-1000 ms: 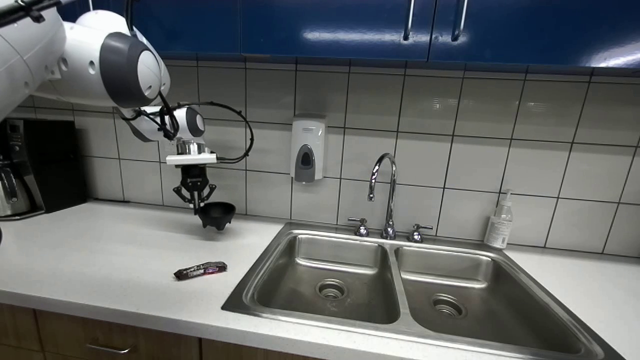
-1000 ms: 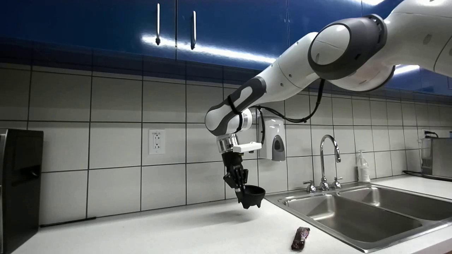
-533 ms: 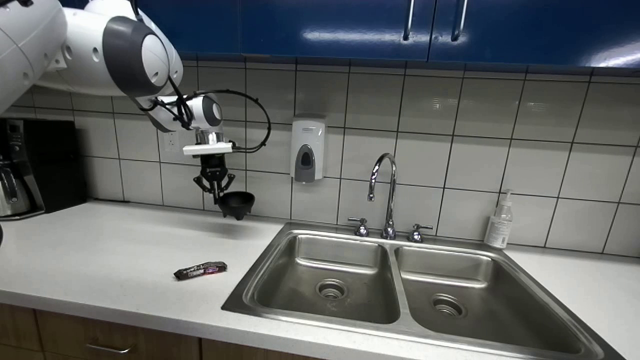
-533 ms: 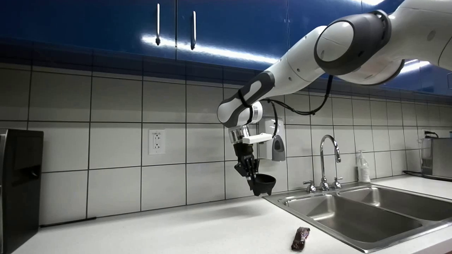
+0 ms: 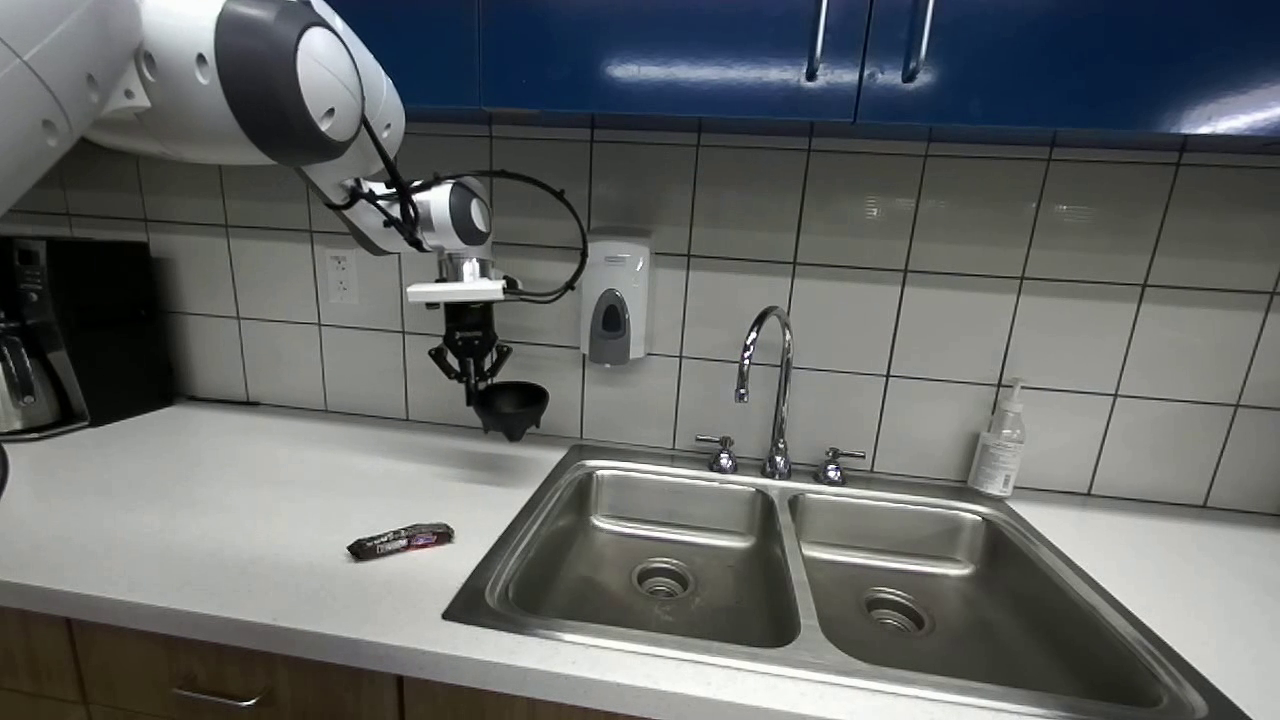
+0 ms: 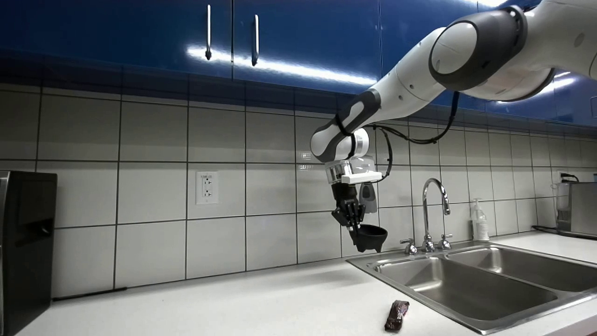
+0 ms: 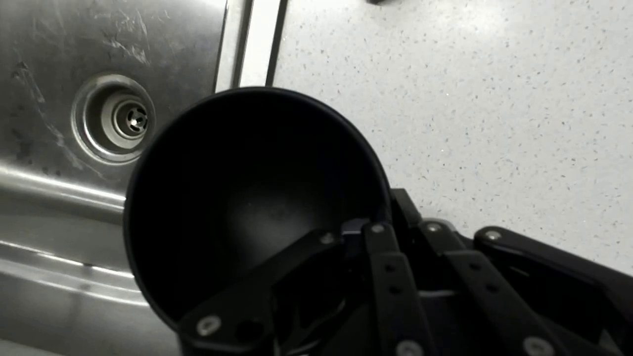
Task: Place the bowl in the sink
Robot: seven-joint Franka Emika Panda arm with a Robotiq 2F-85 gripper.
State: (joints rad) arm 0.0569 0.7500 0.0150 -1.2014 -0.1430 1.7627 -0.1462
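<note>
Dark packet (image 5: 401,541), reddish mark, lies on counter (image 5: 200,500); coffee maker (image 5: 105,330) there too. White dispenser (image 5: 616,300), outlet (image 5: 342,276) on tiled wall (image 5: 960,335); pump bottle (image 5: 998,450) upright near it. Blue cabinets (image 5: 660,45) above, wood drawers (image 5: 235,670) below.

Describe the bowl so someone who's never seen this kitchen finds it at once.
Start from the sink with its tall faucet. Left of that faucet in both exterior views, the gripper holds the bowl in the air by its rim. It is black, round and stubby-footed, unlike the long dark packet lying on the counter.
</note>
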